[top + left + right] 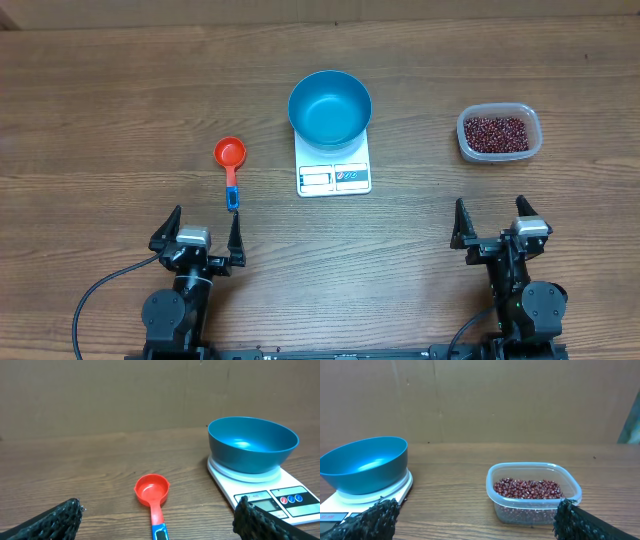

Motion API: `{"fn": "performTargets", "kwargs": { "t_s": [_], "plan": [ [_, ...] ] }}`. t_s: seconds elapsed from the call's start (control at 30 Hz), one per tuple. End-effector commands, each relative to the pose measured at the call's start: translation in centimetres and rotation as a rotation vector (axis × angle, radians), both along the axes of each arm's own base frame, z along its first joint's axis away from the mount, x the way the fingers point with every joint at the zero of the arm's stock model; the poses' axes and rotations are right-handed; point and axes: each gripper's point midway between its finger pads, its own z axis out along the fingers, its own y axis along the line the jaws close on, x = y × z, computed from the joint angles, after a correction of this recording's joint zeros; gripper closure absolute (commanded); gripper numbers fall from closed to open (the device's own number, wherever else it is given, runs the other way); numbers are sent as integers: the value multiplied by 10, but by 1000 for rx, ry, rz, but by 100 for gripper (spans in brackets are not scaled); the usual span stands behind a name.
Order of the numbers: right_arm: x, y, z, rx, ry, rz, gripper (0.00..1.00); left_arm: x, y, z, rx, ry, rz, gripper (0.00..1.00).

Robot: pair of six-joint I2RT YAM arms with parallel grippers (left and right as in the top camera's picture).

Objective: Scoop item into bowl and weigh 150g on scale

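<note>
Blue bowl (330, 107) seated on the white scale (334, 177) at mid-table. The beans (495, 132) lie in a clear tub (465, 140) to the right, well apart from the scale. A red scoop (230, 155) lies left of the scale. Left gripper (205, 217) and right gripper (490, 214): 2 claws, both spread wide, gripping nothing.

A brown wood-grain table (100, 100) meets a plain tan cardboard-like wall (100, 395) behind it.
</note>
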Motion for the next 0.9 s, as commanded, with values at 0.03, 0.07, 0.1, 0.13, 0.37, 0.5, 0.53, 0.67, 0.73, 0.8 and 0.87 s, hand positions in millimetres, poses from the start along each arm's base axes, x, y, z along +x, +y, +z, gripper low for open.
{"fn": "performTargets", "kwargs": {
  "t_s": [0.03,0.07,0.1,0.13,0.37,0.5,0.53,0.67,0.73,0.8,0.87],
  "plan": [
    [0,-3,-1,-1,-6,-13,0,-3,4,2,-19,28,20,0],
    [0,-3,-1,-1,-6,-13,0,-4,4,5,-15,35,22,0],
    [0,-3,-1,-1,-6,-13,0,-5,5,8,-14,39,24,0],
    [0,-3,-1,-1,-6,-13,0,-7,5,11,-11,42,25,1],
    [0,-3,-1,-1,-6,-13,0,-17,8,34,-9,51,41,0],
    [0,-3,-1,-1,-6,-13,0,-22,9,44,-9,55,45,0],
    [0,-3,-1,-1,-6,-13,0,-23,9,45,-9,58,45,1],
    [0,-3,-1,-1,-6,-13,0,-28,9,51,-7,79,45,0],
    [0,-3,-1,-1,-6,-13,0,-30,9,55,-6,99,45,0],
    [0,-3,-1,-1,-6,-13,0,-31,9,59,-5,122,45,0],
    [0,-3,-1,-1,-6,-13,0,-29,9,63,-3,159,45,0]
  ]
}}
